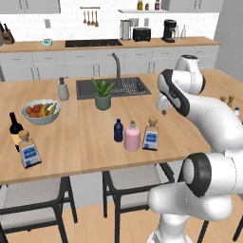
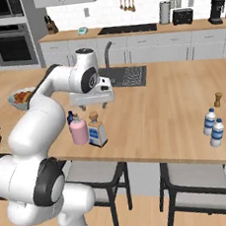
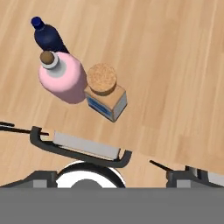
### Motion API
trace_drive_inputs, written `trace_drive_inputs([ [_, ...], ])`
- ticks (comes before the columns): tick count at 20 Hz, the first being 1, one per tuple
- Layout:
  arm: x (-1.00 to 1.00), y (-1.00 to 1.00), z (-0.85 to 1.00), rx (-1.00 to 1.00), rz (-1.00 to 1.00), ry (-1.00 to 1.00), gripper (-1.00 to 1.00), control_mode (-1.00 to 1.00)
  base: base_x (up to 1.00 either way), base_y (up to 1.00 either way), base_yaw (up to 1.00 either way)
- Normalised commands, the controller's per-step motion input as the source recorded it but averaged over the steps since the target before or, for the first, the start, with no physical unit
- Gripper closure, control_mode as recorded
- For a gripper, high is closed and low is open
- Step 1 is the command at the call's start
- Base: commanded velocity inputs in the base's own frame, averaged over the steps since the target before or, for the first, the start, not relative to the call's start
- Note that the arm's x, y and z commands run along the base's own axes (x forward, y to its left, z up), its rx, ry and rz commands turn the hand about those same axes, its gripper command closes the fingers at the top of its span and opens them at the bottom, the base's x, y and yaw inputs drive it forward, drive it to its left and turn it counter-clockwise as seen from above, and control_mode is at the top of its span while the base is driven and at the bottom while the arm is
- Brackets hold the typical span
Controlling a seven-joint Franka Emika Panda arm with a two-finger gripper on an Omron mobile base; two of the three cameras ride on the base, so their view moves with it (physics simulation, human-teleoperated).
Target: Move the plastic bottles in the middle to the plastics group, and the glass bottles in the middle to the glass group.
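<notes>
- Desk (image 1: 85, 142): the wooden island top carries every bottle of the task. By my judgement the sorting has not started: all three middle bottles stand together at the near edge, and none stands with either group.
- My gripper (image 2: 93, 106): it hangs above the desk, just behind the middle cluster. The log-free visual evidence is limited, but the jaws stand spread wide and hold nothing.
- Glass group, at the left end of the desk: the dark wine bottle (image 1: 15, 129) stands just behind a square clear bottle (image 1: 29, 151) with a blue label. This group is well apart from the middle cluster.
- Plastics group (image 2: 213, 127): two small pale bottles with blue caps stand at the right end of the desk, near the brown shakers (image 2: 223, 99), also well apart from the middle.
- Pink glass bottle (image 3: 63, 78): upright in the centre of the cluster. It remains to be carried to the glass group.
- Square stoppered bottle (image 3: 105, 94): upright, touching or nearly touching the pink bottle. It too remains to go to the glass group.
- Navy plastic bottle (image 3: 47, 36): the shortest, upright just beside the pink bottle on its other side. It remains to go to the plastics group.
</notes>
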Motion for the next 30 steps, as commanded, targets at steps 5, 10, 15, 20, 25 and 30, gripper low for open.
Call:
trace_drive_inputs([
  [5, 0.28, 0.34, 0.0, -0.09, 0.0, 0.17, -1.0, -1.0, 0.0, 0.0, 0.0],
  [10, 0.35, 0.13, -0.44, -0.02, 0.0, 0.08, -1.0, -1.0, 0.0, 0.0, 0.0],
  [15, 0.5, -0.1, -0.43, 0.01, 0.0, 0.0, -1.0, -1.0, 0.0, 0.0, 0.0],
  [20, 0.46, -0.01, -0.34, 0.01, 0.0, 0.0, -1.0, -1.0, 0.0, 0.0, 0.0],
  [25, 0.26, 0.0, -0.19, 0.0, 0.02, 0.0, -1.0, -1.0, 0.0, 0.0, 0.0],
  [30, 0.0, 0.07, 0.0, 0.0, 0.0, 0.04, -1.0, -1.0, 0.0, 0.0, 0.0],
])
